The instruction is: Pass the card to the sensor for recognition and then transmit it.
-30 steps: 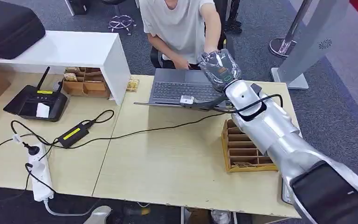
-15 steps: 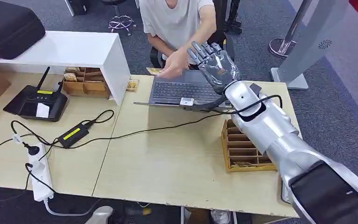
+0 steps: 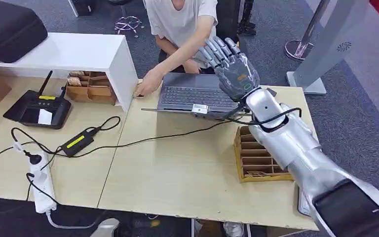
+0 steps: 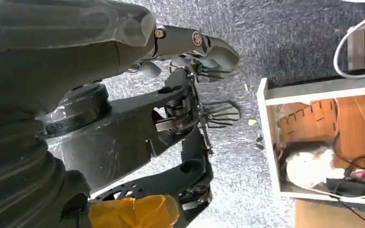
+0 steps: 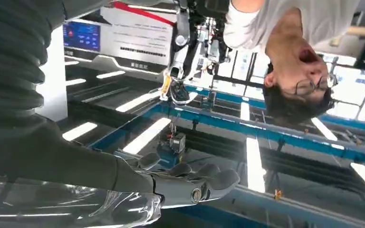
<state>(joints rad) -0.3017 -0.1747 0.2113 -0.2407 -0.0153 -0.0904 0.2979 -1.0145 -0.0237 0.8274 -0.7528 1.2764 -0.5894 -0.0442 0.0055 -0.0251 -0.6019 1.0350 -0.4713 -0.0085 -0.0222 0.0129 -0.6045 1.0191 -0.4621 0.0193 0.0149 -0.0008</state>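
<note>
The robot's right hand (image 3: 234, 69) is raised above the laptop (image 3: 192, 96), fingers spread and holding nothing. The person's hand (image 3: 148, 85) rests at the stack of cards (image 3: 139, 90) on the worktop (image 3: 177, 168), beside the white shelf (image 3: 79, 54). Risk: lowering the arm could strike the laptop.

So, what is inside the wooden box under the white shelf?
The wooden box holds small yellowish packs in compartments at its left end. The white shelf covers its back part, so what lies there is hidden.
</note>
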